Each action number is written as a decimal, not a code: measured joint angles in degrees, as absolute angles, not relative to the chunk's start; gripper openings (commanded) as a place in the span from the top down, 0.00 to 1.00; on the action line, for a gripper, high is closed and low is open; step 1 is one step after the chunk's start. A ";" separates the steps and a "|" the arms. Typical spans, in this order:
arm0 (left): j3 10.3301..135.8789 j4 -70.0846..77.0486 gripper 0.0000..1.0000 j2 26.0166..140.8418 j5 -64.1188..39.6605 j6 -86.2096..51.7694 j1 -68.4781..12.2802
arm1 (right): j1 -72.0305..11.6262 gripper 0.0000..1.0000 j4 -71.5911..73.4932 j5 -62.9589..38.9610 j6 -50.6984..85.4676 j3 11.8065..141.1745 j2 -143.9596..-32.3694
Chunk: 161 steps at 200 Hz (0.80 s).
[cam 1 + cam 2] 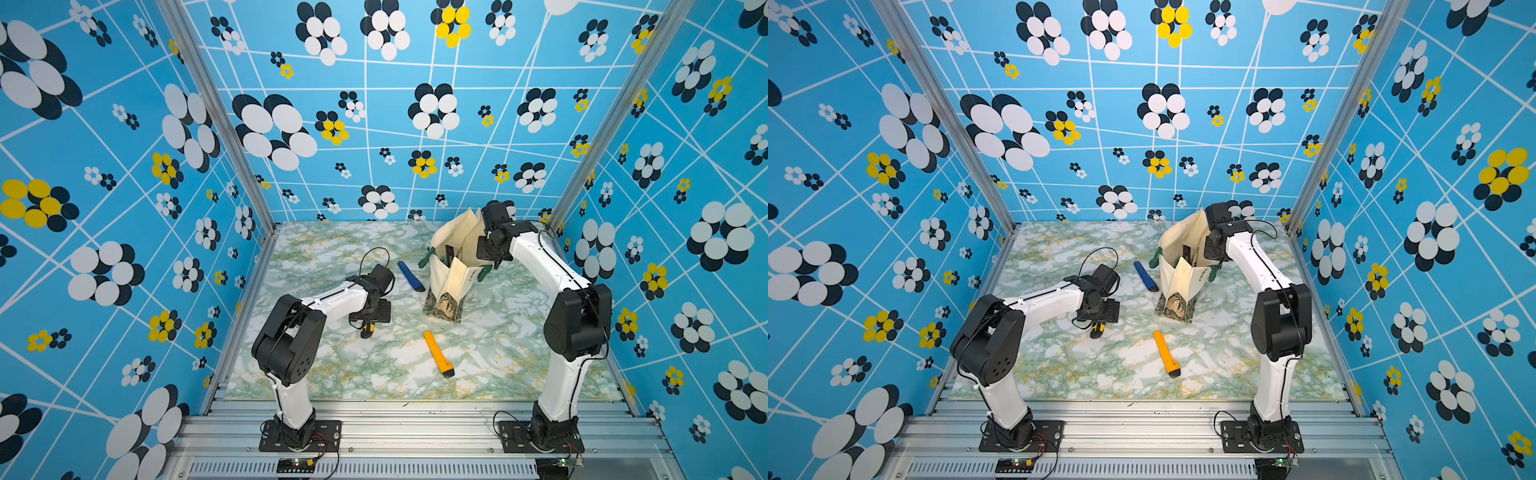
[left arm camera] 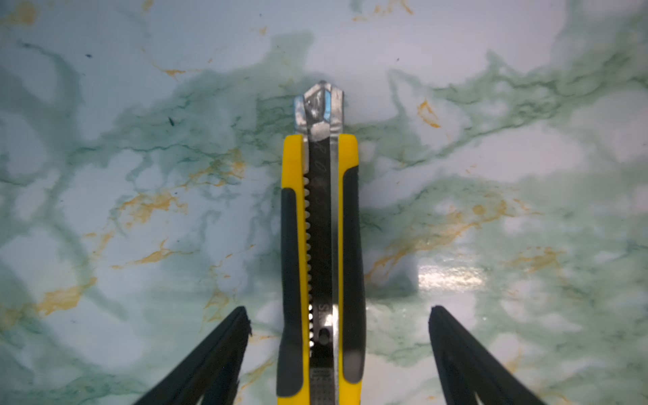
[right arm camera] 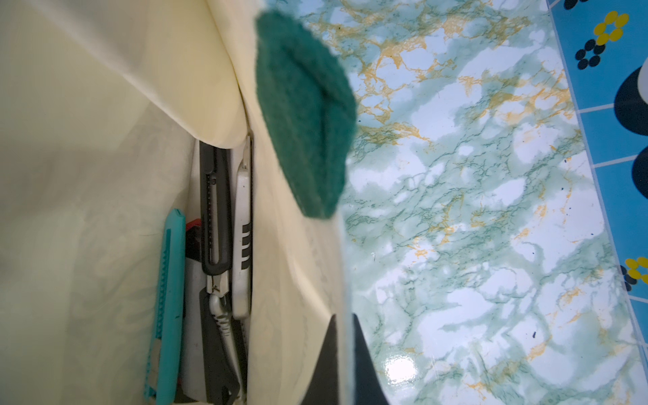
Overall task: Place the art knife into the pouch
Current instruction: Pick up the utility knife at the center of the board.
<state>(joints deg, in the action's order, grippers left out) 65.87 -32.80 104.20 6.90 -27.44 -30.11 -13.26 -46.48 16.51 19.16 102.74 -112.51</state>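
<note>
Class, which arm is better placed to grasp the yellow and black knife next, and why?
Left: the left gripper straddles the yellow and black knife, jaws open either side. The right gripper is shut on the pouch rim, away from it.

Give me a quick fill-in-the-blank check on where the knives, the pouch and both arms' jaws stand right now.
1. The left arm's jaws stand ___ on either side of the yellow-and-black knife, not touching it.
2. The right arm's jaws are shut on the rim of the pouch; ___ knives lie outside it.
3. The knife lying nearest the pouch is ___.
4. The orange knife lies on the ___.

Missing words: open; three; blue; table.
</note>
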 measured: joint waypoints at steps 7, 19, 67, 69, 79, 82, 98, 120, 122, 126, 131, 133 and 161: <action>65.82 -32.77 0.25 104.51 6.87 -27.55 -30.11 | -13.26 1.00 -46.48 16.58 19.16 102.74 -112.51; 65.73 -32.77 0.34 104.71 6.90 -28.08 -30.11 | -13.26 1.00 -46.50 16.62 19.16 102.74 -112.51; 65.73 -32.75 0.62 104.73 6.72 -28.88 -30.11 | -13.26 1.00 -46.50 16.64 19.31 102.72 -112.51; 65.73 -32.75 0.63 104.73 6.70 -28.84 -30.11 | -13.26 1.00 -46.48 16.64 19.31 102.69 -112.51; 65.73 -32.75 0.64 104.73 6.72 -28.97 -30.11 | -13.26 1.00 -46.48 16.67 19.33 102.65 -112.51; 65.73 -32.75 0.64 104.73 6.72 -28.91 -30.11 | -13.26 1.00 -46.50 16.69 19.31 102.63 -112.51; 65.76 -32.75 0.67 104.73 6.74 -28.93 -30.11 | -13.26 1.00 -46.48 16.84 19.31 102.59 -112.51; 65.87 -32.86 0.68 104.73 6.74 -28.73 -30.11 | -13.26 1.00 -46.41 17.10 19.33 102.28 -112.49; 65.87 -32.88 0.68 104.73 6.74 -28.73 -30.11 | -13.26 1.00 -46.39 17.12 19.33 102.21 -112.46; 65.98 -33.01 0.69 104.73 6.74 -28.73 -30.11 | -13.26 1.00 -46.35 17.28 19.33 102.06 -112.46; 66.15 -33.23 0.69 104.81 6.72 -28.71 -30.11 | -13.26 1.00 -46.24 17.34 19.33 101.89 -112.42; 66.24 -33.32 0.69 104.84 6.74 -28.71 -30.11 | -13.26 1.00 -46.22 17.41 19.33 101.82 -112.40; 68.36 -34.63 0.69 105.01 6.83 -28.10 -30.11 | -13.26 1.00 -45.84 17.72 19.33 101.01 -112.07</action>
<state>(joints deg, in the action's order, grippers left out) 68.36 -34.63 105.01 6.83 -28.10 -30.11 -13.26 -45.84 17.72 19.33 101.01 -112.07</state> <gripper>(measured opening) 0.393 0.059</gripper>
